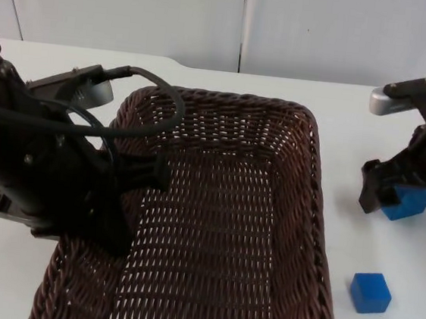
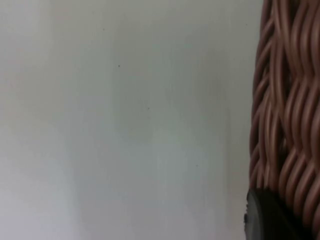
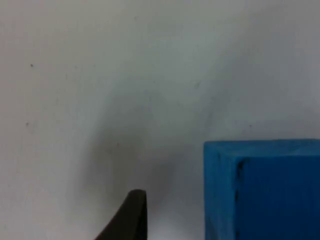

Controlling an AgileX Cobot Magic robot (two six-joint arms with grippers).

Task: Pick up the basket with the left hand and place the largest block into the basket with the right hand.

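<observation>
The right gripper (image 1: 394, 195) hangs over the larger blue block (image 1: 410, 202), fingers apart around it, near the table's right edge; the block looks light, rigid and flat-sided, best pinched across opposite faces. The left gripper (image 1: 130, 185) is clamped on the wicker basket (image 1: 303, 176), stiff and light, by its left rim. A smaller blue block (image 1: 370, 292) lies nearby, clear of the path.
</observation>
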